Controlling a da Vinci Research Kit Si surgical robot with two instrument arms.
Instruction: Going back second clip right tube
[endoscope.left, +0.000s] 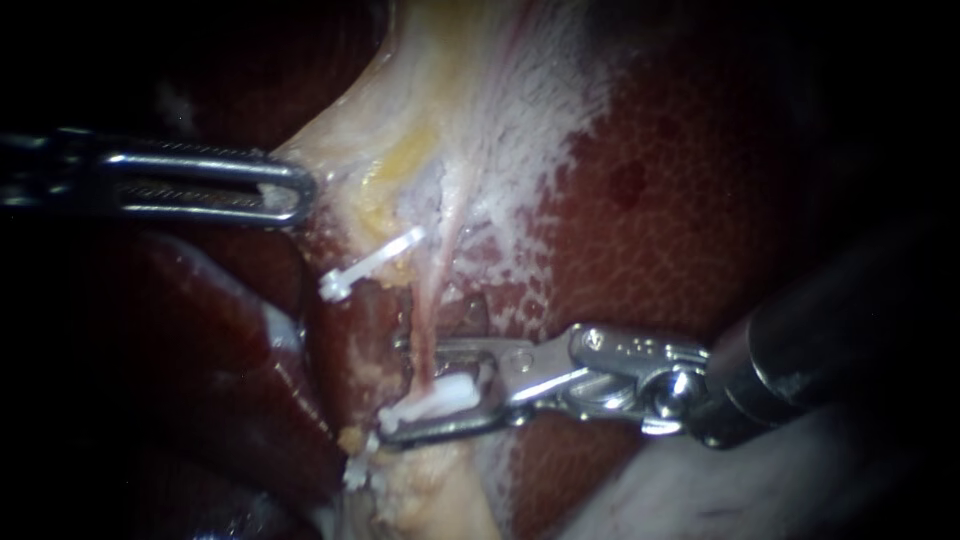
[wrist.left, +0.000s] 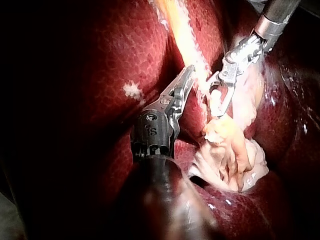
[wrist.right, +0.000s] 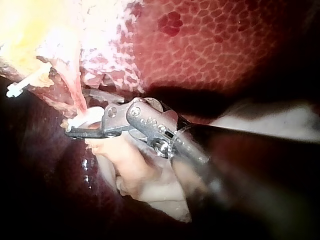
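A thin pink tube (endoscope.left: 428, 320) runs down from the pale sheet of tissue (endoscope.left: 450, 120). A white clip (endoscope.left: 440, 398) sits across its lower end. My right instrument (endoscope.left: 395, 390) has its jaws open around that clip, one above it and one below. A second white clip (endoscope.left: 372, 262) lies higher up, to the left of the tube. My left instrument (endoscope.left: 295, 192) is shut on the edge of the pale tissue and holds it taut. The right wrist view shows the lower clip (wrist.right: 85, 119) at the tip of my right instrument (wrist.right: 75, 122), and the other clip (wrist.right: 25, 85) farther off.
Dark red liver (endoscope.left: 680, 220) fills the right side, and another lobe (endoscope.left: 220, 330) lies under my left instrument. A small white piece (endoscope.left: 360, 472) shows below the right instrument's jaws. In the left wrist view, folded pale tissue (wrist.left: 230, 150) hangs beside my left instrument (wrist.left: 189, 75).
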